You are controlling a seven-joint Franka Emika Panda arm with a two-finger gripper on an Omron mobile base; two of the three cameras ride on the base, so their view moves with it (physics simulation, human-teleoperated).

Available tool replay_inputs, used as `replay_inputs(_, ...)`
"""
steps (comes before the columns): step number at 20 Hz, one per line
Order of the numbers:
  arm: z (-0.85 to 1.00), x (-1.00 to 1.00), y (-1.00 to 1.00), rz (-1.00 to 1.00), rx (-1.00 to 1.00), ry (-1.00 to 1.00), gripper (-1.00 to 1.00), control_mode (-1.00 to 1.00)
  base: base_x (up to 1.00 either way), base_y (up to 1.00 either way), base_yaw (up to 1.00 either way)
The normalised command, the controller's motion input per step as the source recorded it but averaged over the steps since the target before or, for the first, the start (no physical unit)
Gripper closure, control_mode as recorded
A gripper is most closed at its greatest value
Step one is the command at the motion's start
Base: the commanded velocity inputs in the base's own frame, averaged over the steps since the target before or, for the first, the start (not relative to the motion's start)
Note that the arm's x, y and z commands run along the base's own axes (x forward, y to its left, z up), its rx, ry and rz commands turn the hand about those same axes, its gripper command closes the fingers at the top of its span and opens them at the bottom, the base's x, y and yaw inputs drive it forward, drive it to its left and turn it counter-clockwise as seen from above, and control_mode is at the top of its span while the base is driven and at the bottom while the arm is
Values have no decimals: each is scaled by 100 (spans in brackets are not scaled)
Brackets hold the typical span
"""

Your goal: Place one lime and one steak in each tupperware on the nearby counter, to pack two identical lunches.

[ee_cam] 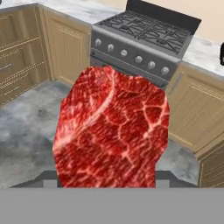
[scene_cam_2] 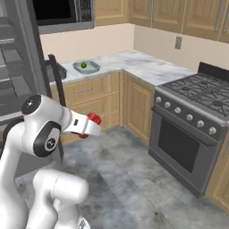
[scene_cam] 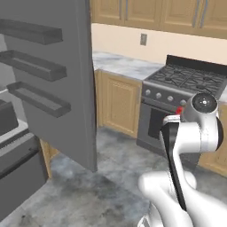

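Steak (ee_cam: 111,131) clamped in my gripper (scene_cam_2: 91,124), jaws closed on it, held up in the air over the kitchen floor (scene_cam_2: 129,174). In the hand view the bright red marbled slab covers my finger tips and spreads from centre down to 6 o'clock. In the right base view just a red edge of it shows past my white hand, a little left of centre, level with the cabinet drawers. In the left base view a small red patch (scene_cam: 179,110) peeks out at about 3 o'clock beside my wrist.

Stove (ee_cam: 144,39) with black burners sits at 12 to 1 o'clock in the hand view, beyond the steak and well apart from it.

Counter (scene_cam_2: 134,62), grey-white marble over light wood cabinets, runs around the corner at 12 o'clock in the right base view. One tupperware (scene_cam_2: 86,67), pale blue-grey, rests on it at about 11 o'clock. A lime (scene_cam_2: 83,65), green, lies inside that tray. I cannot make out anything else in the tray at this distance.

Fridge door (scene_cam: 57,75) stands open at 9 to 10 o'clock in the left base view, its dark shelves showing.
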Motion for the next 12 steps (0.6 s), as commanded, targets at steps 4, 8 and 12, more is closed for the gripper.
replay_inputs(4,0,0,0,0,0,0,100,100,100,-60,0)
replay_inputs(8,0,0,0,0,0,0,100,100,100,-48,3)
replay_inputs(12,0,0,0,0,0,0,100,100,100,-28,29)
